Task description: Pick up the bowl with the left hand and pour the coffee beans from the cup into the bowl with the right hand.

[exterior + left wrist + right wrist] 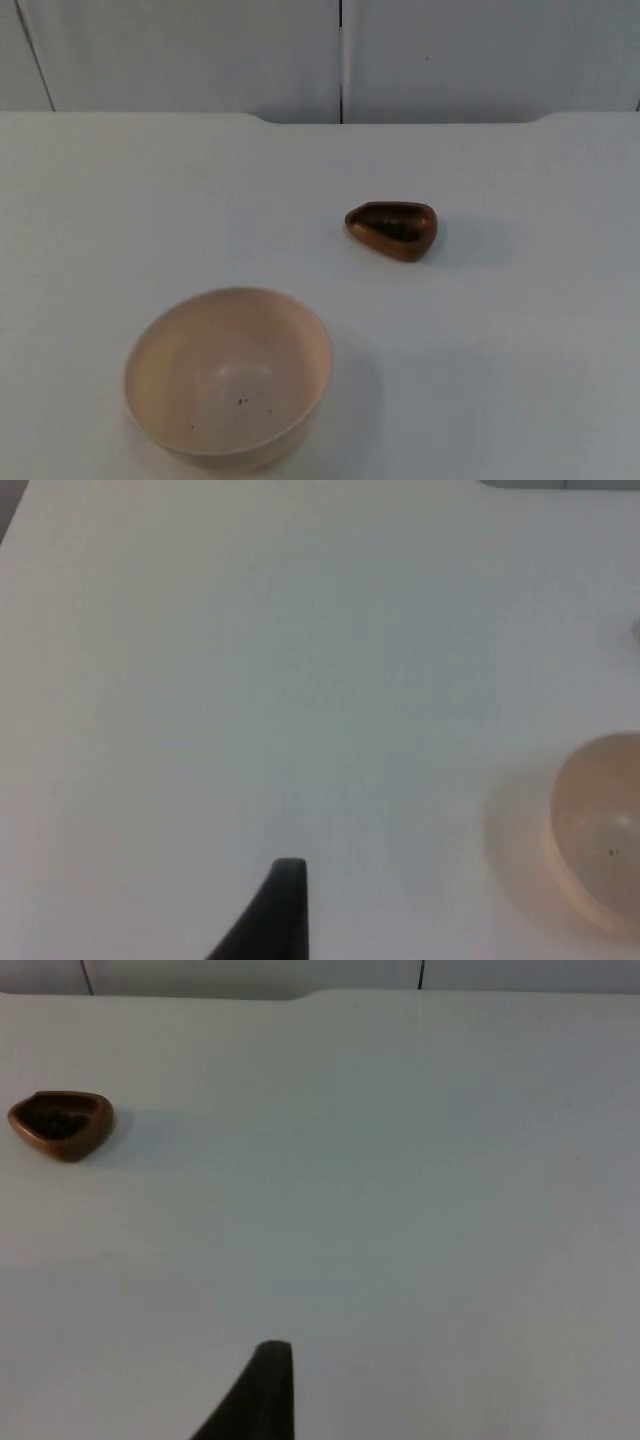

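Each wrist view is showing 1 black fingertip of its own claw: the left gripper [283,905] is hanging over bare table [520,380] with nothing between its fingers, and the right gripper [262,1385] is doing the same on its side; whether either is spread or pressed together I cannot tell. Outward from the left gripper, the bowl [600,830] is sitting off to its side, well apart from it, upright and almost bare inside but for 1 or 2 dark specks. Outward from the right gripper, the cup [60,1125], a small brown teardrop-shaped dish, is lying well ahead and off to its side, holding dark coffee beans [398,226]. Judging the risks: the bowl's wall is looking smooth and rounded, so a shallow pinch on the rim is likely to be slipping or tipping it; the cup is low and shallow, so a clumsy grasp is likely to be spilling beans before the pour. Counted: 1 bowl, 1 cup, 2 grippers; the beans are too small to count.
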You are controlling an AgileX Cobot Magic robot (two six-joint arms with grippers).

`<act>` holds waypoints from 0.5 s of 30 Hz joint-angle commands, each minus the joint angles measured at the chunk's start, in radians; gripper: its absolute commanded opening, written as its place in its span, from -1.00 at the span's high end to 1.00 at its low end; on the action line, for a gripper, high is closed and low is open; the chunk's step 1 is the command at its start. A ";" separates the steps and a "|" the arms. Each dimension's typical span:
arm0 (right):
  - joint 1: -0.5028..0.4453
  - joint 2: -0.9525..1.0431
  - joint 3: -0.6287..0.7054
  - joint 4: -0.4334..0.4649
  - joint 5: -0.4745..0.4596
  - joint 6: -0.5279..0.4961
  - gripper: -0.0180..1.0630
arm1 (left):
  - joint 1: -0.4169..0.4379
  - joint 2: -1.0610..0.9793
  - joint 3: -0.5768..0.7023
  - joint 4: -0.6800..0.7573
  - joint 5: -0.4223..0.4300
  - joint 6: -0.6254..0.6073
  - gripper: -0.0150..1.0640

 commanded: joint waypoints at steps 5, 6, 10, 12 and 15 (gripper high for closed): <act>-0.007 -0.004 0.002 0.000 -0.007 -0.009 -0.98 | 0.003 0.071 -0.049 -0.040 -0.043 0.007 -0.97; -0.007 -0.004 0.002 0.000 -0.007 -0.009 -0.98 | 0.003 0.086 -0.060 -0.047 -0.048 0.007 -0.97; -0.007 -0.004 0.002 0.000 -0.007 -0.009 -0.98 | 0.003 0.140 -0.094 -0.067 -0.048 0.007 -0.97; -0.007 -0.004 0.002 0.000 -0.007 -0.009 -0.98 | 0.003 0.188 -0.118 -0.085 -0.048 0.017 -0.97; -0.007 -0.004 0.002 0.000 -0.007 -0.009 -0.98 | 0.003 0.223 -0.133 -0.095 -0.051 0.026 -0.97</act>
